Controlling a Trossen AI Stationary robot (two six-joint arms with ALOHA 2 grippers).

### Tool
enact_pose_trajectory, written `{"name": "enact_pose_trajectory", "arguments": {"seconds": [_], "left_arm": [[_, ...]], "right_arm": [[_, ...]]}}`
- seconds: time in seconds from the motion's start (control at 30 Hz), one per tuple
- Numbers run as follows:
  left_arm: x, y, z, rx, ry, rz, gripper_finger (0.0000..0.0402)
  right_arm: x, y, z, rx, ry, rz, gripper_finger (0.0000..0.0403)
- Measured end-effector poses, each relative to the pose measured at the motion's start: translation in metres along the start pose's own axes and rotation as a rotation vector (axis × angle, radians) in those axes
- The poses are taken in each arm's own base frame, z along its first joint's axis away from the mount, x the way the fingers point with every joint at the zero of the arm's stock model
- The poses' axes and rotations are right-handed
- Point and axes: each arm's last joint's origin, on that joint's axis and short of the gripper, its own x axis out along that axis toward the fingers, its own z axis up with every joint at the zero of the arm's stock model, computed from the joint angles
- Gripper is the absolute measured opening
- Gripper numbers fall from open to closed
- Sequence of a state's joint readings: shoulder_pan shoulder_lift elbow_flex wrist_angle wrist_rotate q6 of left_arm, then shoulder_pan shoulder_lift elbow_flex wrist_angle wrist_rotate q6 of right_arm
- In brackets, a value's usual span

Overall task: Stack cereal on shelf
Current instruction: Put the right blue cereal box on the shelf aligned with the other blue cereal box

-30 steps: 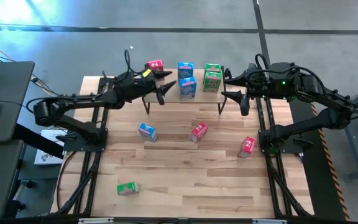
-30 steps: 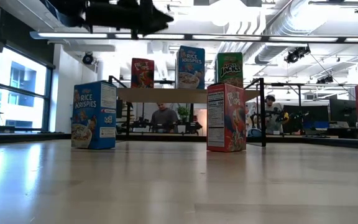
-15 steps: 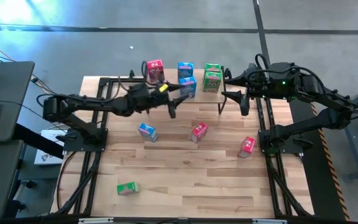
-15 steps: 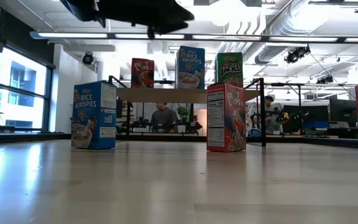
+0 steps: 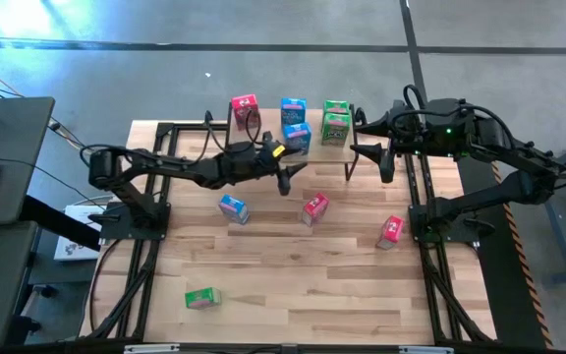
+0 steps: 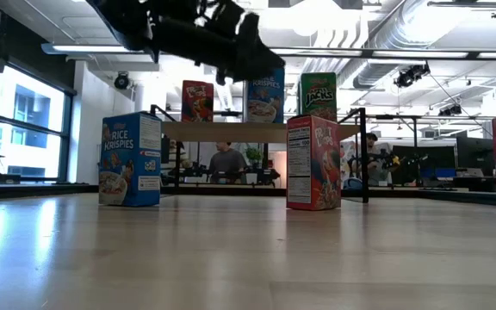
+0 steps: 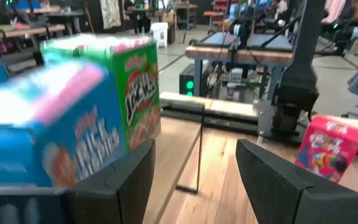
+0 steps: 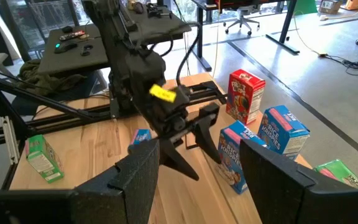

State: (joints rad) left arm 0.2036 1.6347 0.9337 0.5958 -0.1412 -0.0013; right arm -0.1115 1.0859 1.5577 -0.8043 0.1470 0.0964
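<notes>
High view: we log the left hand [image 5: 291, 175] open and empty, just in front of the shelf [image 5: 263, 153], which carries five cereal boxes; the right hand [image 5: 368, 137] waits open at its end.

Low view: red box [image 6: 313, 163] stands before the shelf, ungrasped. Next: keep the left hand up at the shelf front, by the blue boxes.
</notes>
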Motion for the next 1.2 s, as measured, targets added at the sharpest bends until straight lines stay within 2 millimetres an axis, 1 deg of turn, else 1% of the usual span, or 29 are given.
{"name": "enact_pose_trajectory", "arguments": {"seconds": [0.23,0.4,0.7,1.2], "left_arm": [[0.01,0.007,-0.018,-0.042,0.053,0.025,0.0216],[0.014,0.013,-0.024,-0.046,0.068,0.043,0.0216],[0.015,0.026,-0.025,-0.05,0.073,0.079,0.0216],[0.015,0.037,-0.027,-0.053,0.094,0.101,0.0216]], "right_arm": [[0.0,0.0,0.0,0.0,0.0,0.0,0.0216],[0.0,0.0,0.0,0.0,0.0,0.0,0.0216],[0.0,0.0,0.0,0.0,0.0,0.0,0.0216],[0.0,0.0,0.0,0.0,0.0,0.0,0.0216]]}}
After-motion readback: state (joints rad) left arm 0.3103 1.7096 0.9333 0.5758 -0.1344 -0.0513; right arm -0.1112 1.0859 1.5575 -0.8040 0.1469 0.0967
